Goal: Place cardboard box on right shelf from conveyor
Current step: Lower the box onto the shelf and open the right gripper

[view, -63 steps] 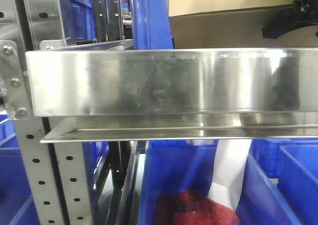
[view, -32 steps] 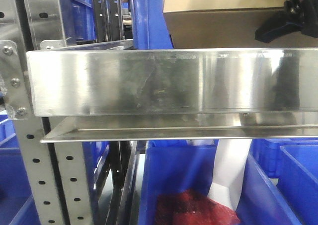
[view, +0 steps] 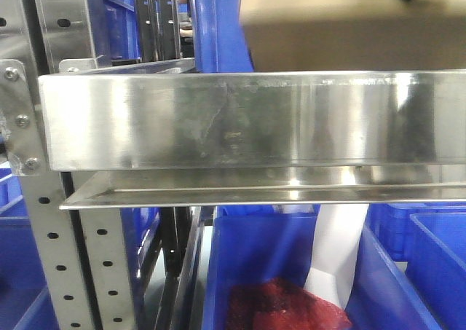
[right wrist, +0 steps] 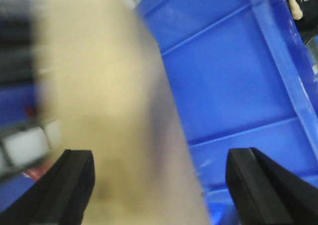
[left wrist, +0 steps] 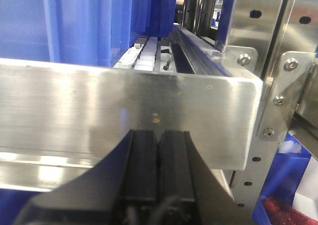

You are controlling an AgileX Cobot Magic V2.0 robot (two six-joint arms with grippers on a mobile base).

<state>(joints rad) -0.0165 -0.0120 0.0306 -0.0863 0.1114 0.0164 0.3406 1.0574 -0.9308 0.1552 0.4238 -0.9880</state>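
Sitting blurred behind the shelf point(view: 240, 119) lip, upper right: cardboard box point(view: 349, 42) | right claw point(right wrist: 159, 175) is spreading wide, box between its fingers | left claw point(left wrist: 158, 160) is pressing together, empty, near a shelf lip

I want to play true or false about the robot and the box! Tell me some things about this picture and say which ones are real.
1. The left gripper has its two black fingers pressed together with nothing between them. True.
2. The right gripper is squeezed shut. False: its fingers are spread wide apart.
3. The cardboard box shows above the shiny front lip of the right shelf. True.
4. The blue bin under the shelf is empty. False: something red lies in it, with a white piece beside that.
5. The box looks sharp in the right wrist view. False: it is a blurry tan shape.
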